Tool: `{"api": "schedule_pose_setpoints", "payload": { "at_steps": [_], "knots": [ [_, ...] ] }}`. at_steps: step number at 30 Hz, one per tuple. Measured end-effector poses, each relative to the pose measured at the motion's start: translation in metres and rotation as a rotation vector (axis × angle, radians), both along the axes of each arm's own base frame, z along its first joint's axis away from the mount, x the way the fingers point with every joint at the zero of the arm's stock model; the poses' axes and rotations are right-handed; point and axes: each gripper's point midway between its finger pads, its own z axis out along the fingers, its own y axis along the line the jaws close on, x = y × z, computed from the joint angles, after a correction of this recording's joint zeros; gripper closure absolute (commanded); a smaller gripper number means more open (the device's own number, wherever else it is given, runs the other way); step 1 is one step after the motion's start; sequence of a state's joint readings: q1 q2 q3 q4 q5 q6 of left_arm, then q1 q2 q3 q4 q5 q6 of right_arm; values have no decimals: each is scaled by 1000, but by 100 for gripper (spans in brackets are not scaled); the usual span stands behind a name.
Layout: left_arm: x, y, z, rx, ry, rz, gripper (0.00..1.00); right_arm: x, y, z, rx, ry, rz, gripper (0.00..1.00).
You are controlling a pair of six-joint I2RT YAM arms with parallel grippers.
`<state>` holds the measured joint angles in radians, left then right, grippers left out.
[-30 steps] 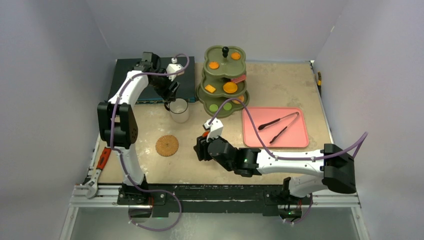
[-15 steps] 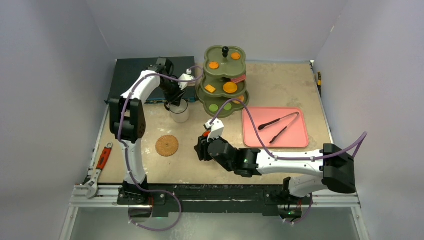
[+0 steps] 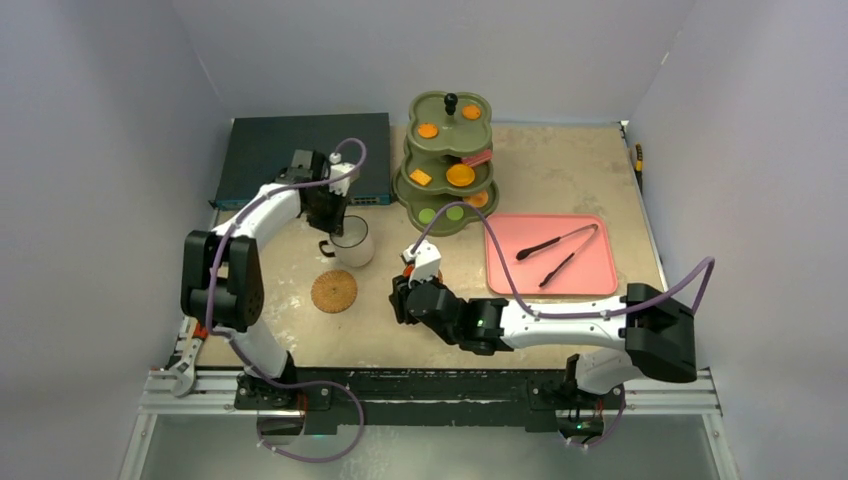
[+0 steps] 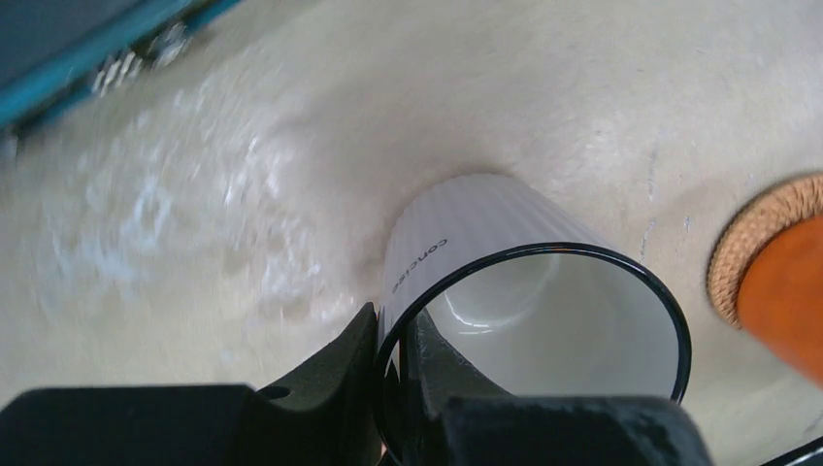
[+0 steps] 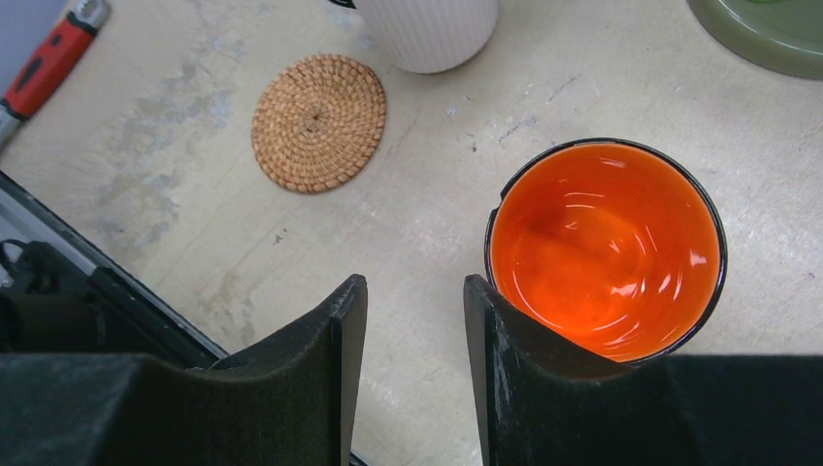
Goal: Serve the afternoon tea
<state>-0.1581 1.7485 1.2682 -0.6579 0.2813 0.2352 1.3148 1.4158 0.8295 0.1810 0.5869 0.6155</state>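
While the left pincer point(image 4: 388, 349) is clamping the black rim of the ribbed white mug point(image 4: 485, 233), one finger inside, the mug is standing upright, mouth up, on the mottled table point(image 3: 560, 180). Two mugs and one round woven coaster are showing: the glossy orange mug point(image 5: 607, 248) is sitting upright on the table point(image 4: 762, 233), and the coaster point(image 5: 318, 121) is lying bare. The right pincer point(image 5: 415, 320) is gaping half open on nothing, with the orange mug just outside one finger.
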Motion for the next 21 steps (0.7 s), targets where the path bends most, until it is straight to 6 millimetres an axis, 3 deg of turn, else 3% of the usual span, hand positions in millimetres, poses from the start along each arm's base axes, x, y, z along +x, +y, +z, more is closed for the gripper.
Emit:
{"api": "schedule_pose_setpoints", "payload": {
  "at_steps": [3, 8, 14, 21],
  "knots": [
    [-9, 15, 0, -10, 16, 211, 90, 1, 2, -10, -30, 1, 5, 56],
    [-6, 30, 4, -25, -27, 443, 75, 3, 11, -18, -62, -3, 13, 53],
    [5, 35, 31, -70, -145, 547, 58, 7, 23, -17, -56, -18, 20, 44],
    [3, 32, 42, -127, -186, 591, 52, 18, 55, -17, -71, -38, 23, 34]
  ]
}}
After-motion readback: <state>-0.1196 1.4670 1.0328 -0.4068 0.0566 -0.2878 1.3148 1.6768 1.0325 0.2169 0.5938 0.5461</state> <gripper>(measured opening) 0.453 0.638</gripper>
